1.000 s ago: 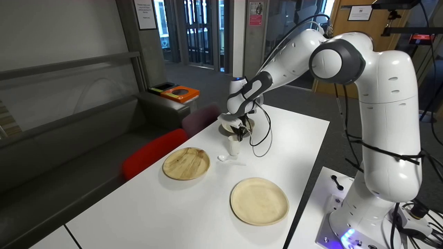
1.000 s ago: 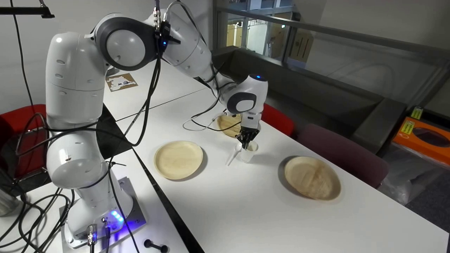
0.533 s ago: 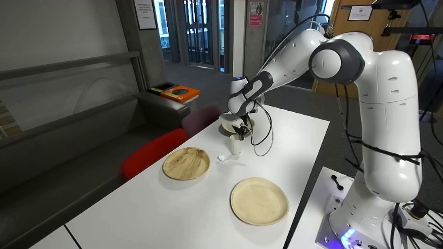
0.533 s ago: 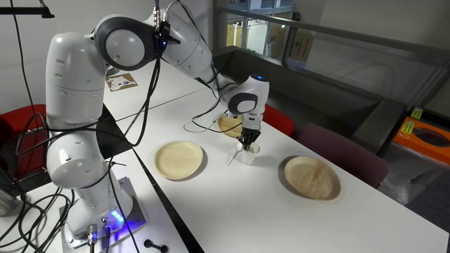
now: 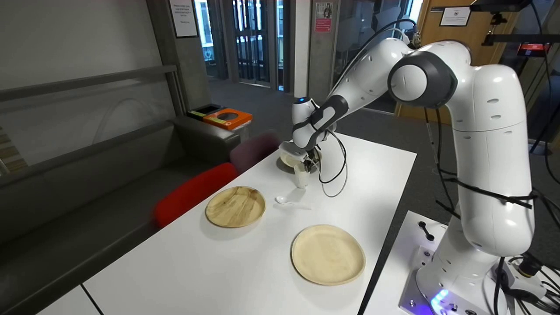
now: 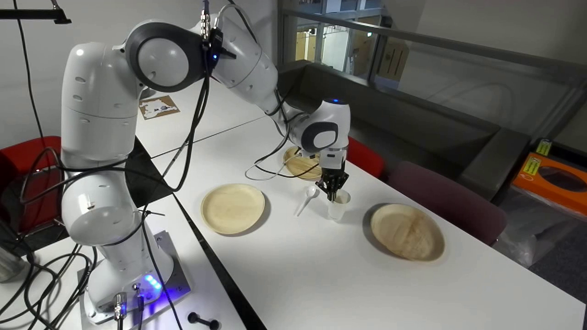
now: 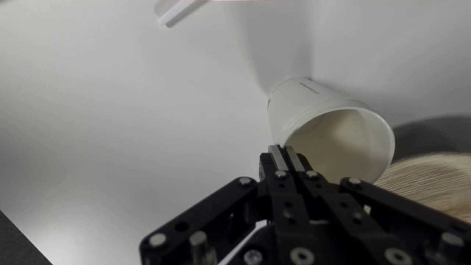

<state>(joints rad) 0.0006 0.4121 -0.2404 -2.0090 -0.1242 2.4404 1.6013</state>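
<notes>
The claw (image 7: 282,148) is closed up, its tips seemingly pinching one side of the rim of the white cup (image 7: 327,136); so thin a hold could let the cup swivel, or crumple its wall. Whether its base touches the table (image 6: 348,275) is unclear, and dragging might tip it. The cup is between the spoon (image 6: 311,192) and the plate (image 6: 408,232) on the chair-side edge by the maroon chair (image 6: 451,201); a move that way risks knocking that plate. More open room lies towards the robot-side edge

The gripper (image 7: 282,148) partly hides the cup (image 7: 303,106).
</notes>
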